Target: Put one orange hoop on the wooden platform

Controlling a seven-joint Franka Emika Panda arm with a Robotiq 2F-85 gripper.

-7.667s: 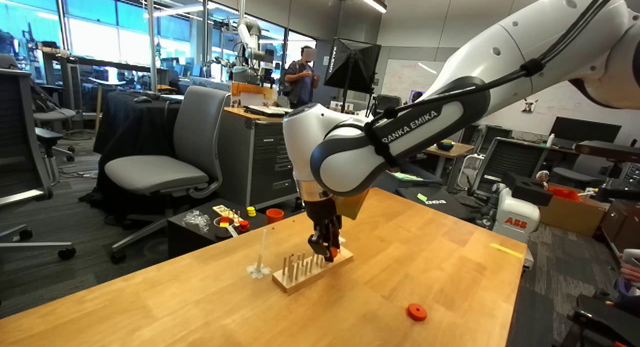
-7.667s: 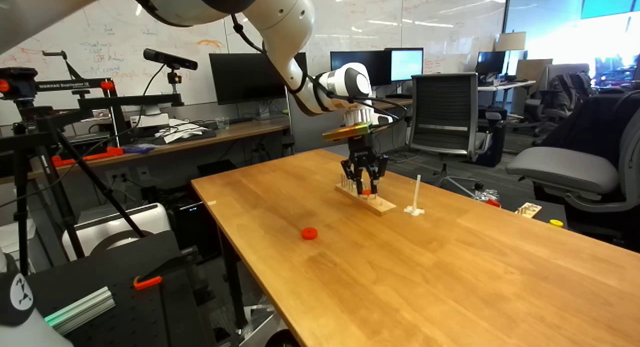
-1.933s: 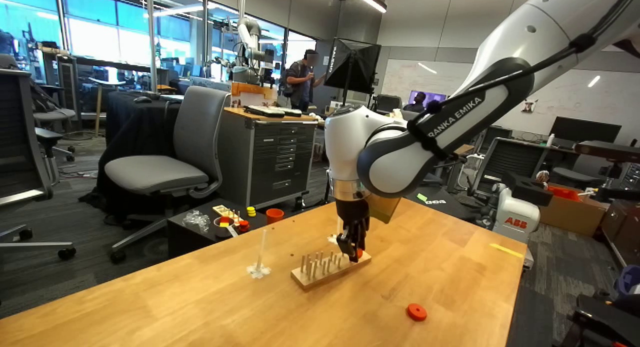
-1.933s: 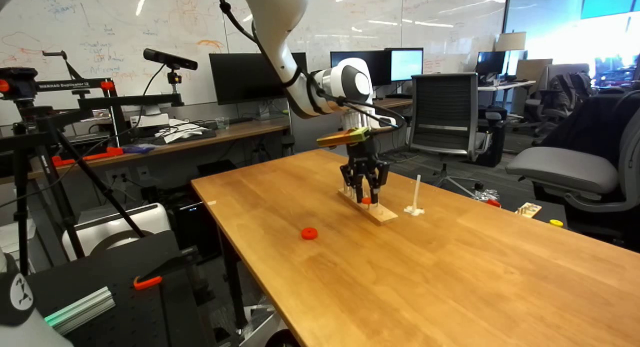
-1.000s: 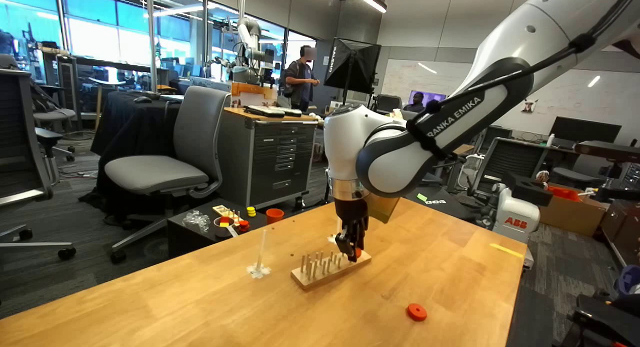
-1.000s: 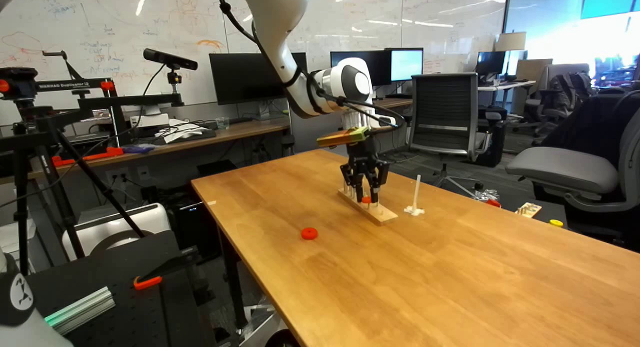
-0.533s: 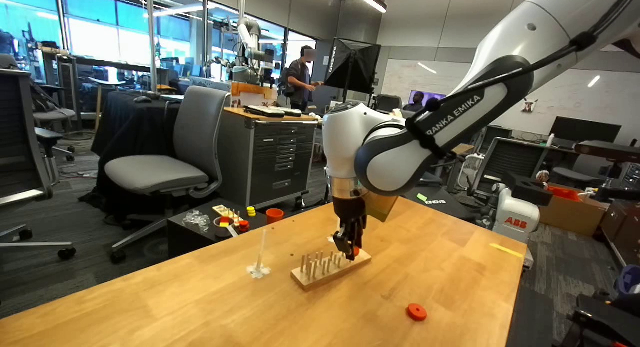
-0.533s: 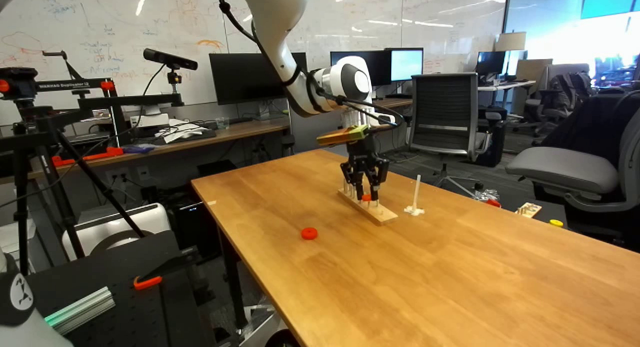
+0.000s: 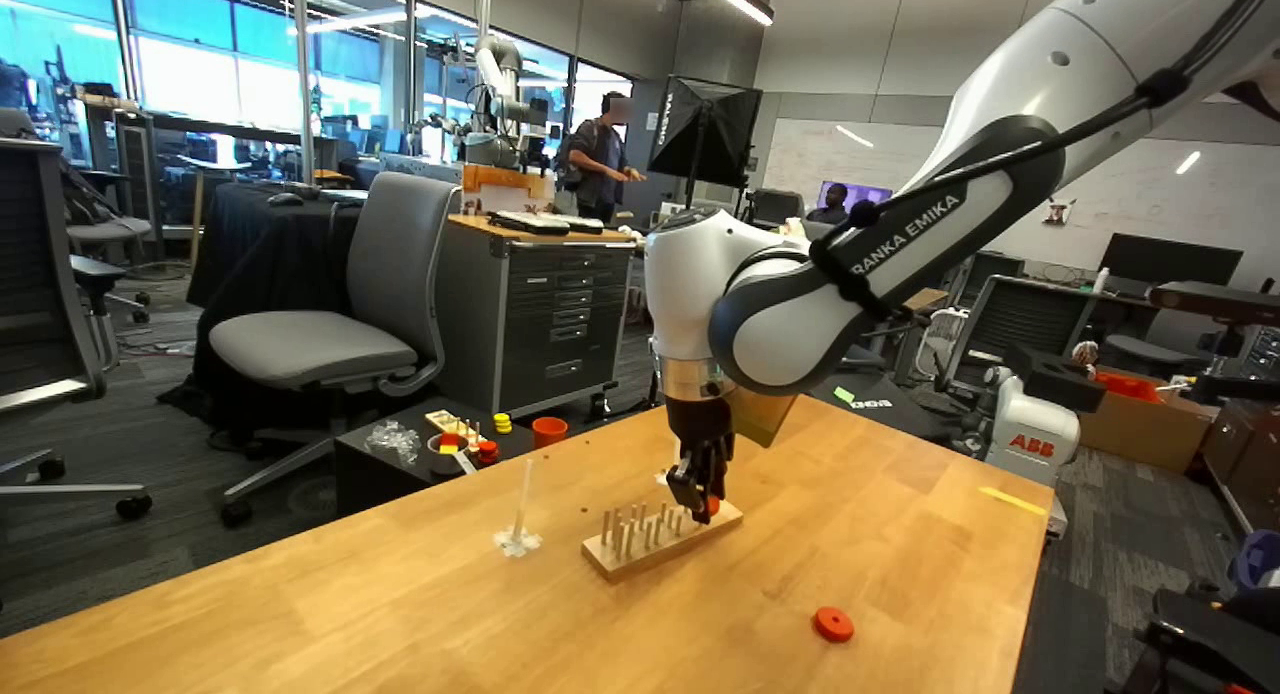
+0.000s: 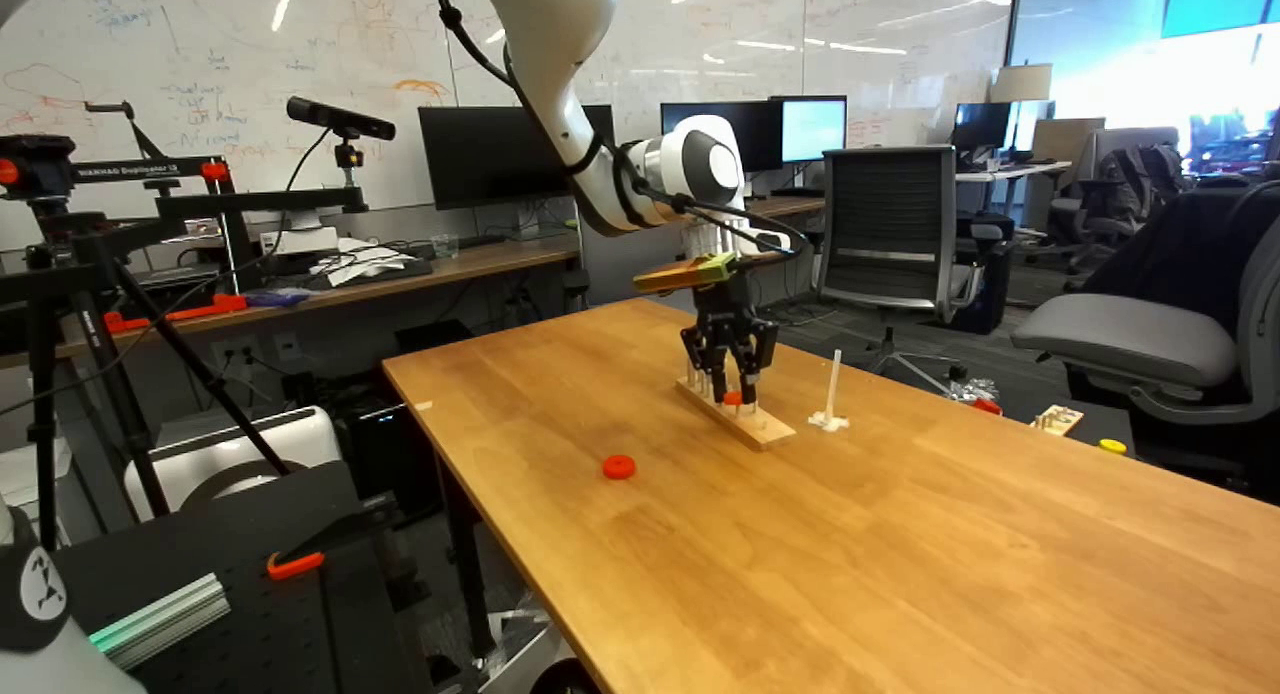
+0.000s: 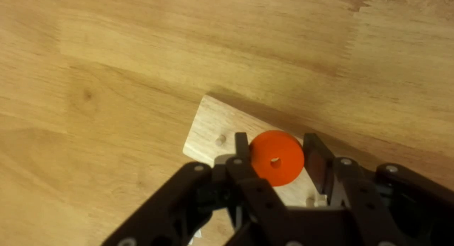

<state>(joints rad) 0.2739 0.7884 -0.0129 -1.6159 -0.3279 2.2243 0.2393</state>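
Note:
An orange hoop (image 11: pixel 276 159) lies flat between both fingers of my gripper (image 11: pixel 276 143) in the wrist view, touching the pads. It also shows at the fingertips in both exterior views (image 9: pixel 713 506) (image 10: pixel 733 398). My gripper (image 10: pixel 733 386) points down over the far end of the wooden platform (image 9: pixel 625 559), a pale base with several upright pegs. The platform also shows in the wrist view (image 11: pixel 205 129). The hoop sits just above the base; a peg shows under it. I cannot tell if a peg is in its hole. The second orange hoop (image 9: pixel 833 624) lies flat on the table, apart.
A thin upright stick (image 9: pixel 522 504) is taped to the wooden table (image 9: pixel 420 594) near the platform. Another taped base (image 9: pixel 664 477) is partly hidden behind my gripper. A low black side table (image 9: pixel 385 464) holds another pegboard, yellow rings and an orange cup (image 9: pixel 549 432).
Since the oldest frames the platform has shifted and turned slightly, and my gripper has moved with the hoop. Over the last second the gripper and hoop rose slightly, then lowered a little; the platform stayed.

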